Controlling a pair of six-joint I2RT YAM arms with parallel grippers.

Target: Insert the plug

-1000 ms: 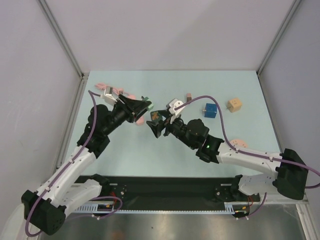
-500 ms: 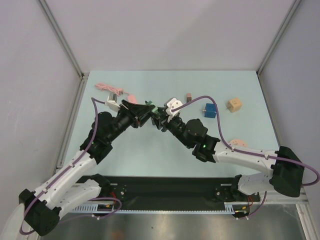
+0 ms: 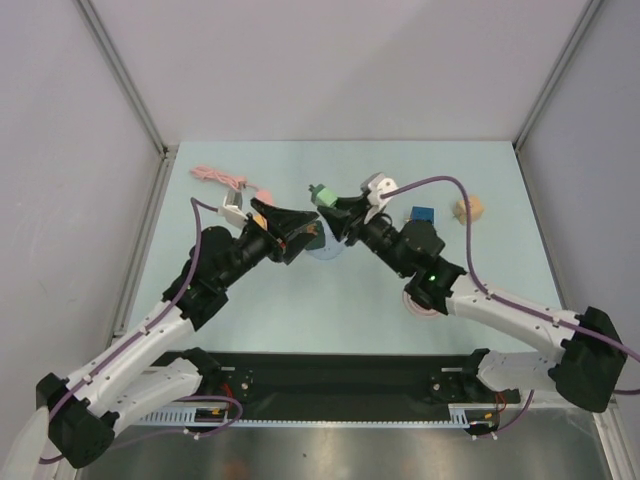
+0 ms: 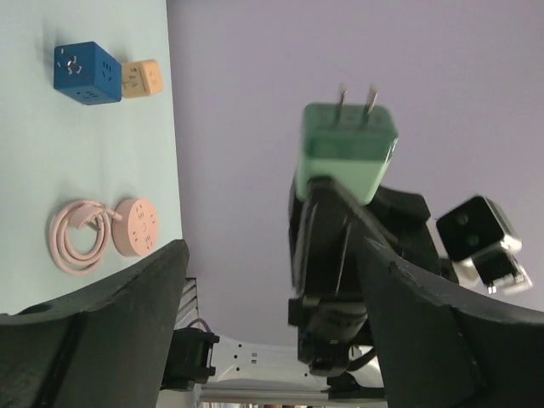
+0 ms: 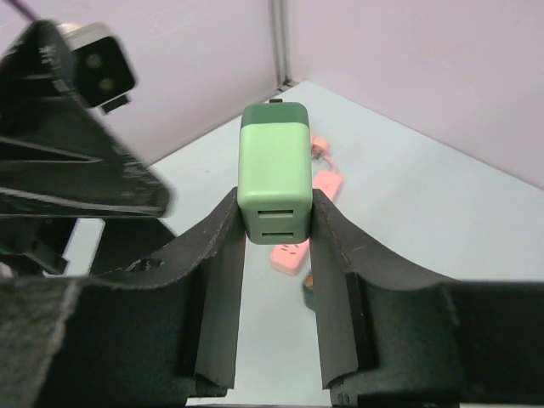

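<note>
1. Top external: the right pincer point(image 3: 330, 207) is gripping the green plug point(image 3: 320, 193) above the bench point(image 3: 250, 290). The left pincer point(image 3: 300, 230) is hanging just left of the plug, fingers spread wide.
2. Left wrist: the plug point(image 4: 348, 149) is showing its two prongs, clamped at its base. A blue socket cube point(image 4: 85, 72) is lying well left of it.
3. Right wrist: both fingers are pressing the sides of the plug point(image 5: 274, 170). A pink power strip point(image 5: 293, 253) is lying beyond the plug.

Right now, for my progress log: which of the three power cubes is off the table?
The green adapter, clamped in the right gripper with its two prongs exposed. The blue cube and tan cube both rest on the table.
</note>
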